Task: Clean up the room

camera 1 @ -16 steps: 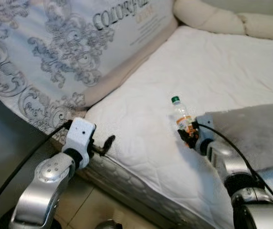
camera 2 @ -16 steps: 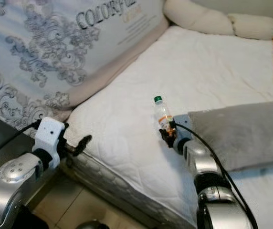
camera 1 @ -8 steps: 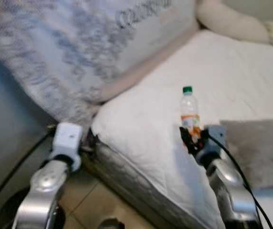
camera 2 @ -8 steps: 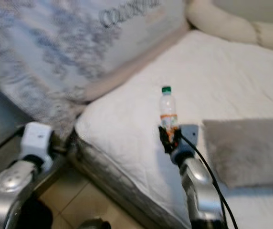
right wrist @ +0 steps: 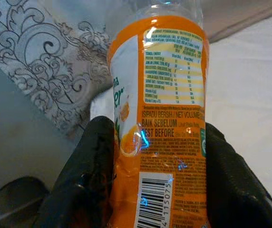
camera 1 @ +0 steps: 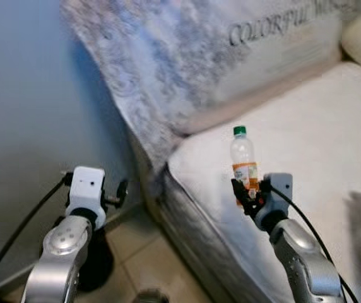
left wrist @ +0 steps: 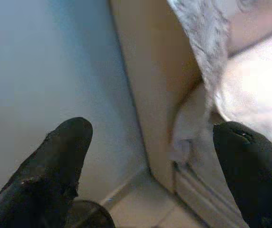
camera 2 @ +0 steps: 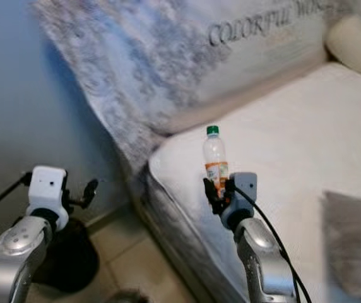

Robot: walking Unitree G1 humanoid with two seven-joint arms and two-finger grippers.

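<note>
Above the corner of the white mattress (camera 1: 307, 145), a clear plastic bottle (camera 1: 243, 161) with a green cap and orange label stands upright in the right claw (camera 1: 248, 192). That arm reaches forward from below, its two black fingers (right wrist: 93, 175) clamped on the label's sides. To the left, the left arm is raised toward the blue-grey wall (camera 1: 35, 113), its claw (camera 1: 118, 192) spread wide, holding nothing. A patterned cloth hangs over the bed's headboard.

Clear plastic bottle (camera 1: 243, 159), glossy label; quilted cloth mattress (camera 1: 307, 151).
</note>
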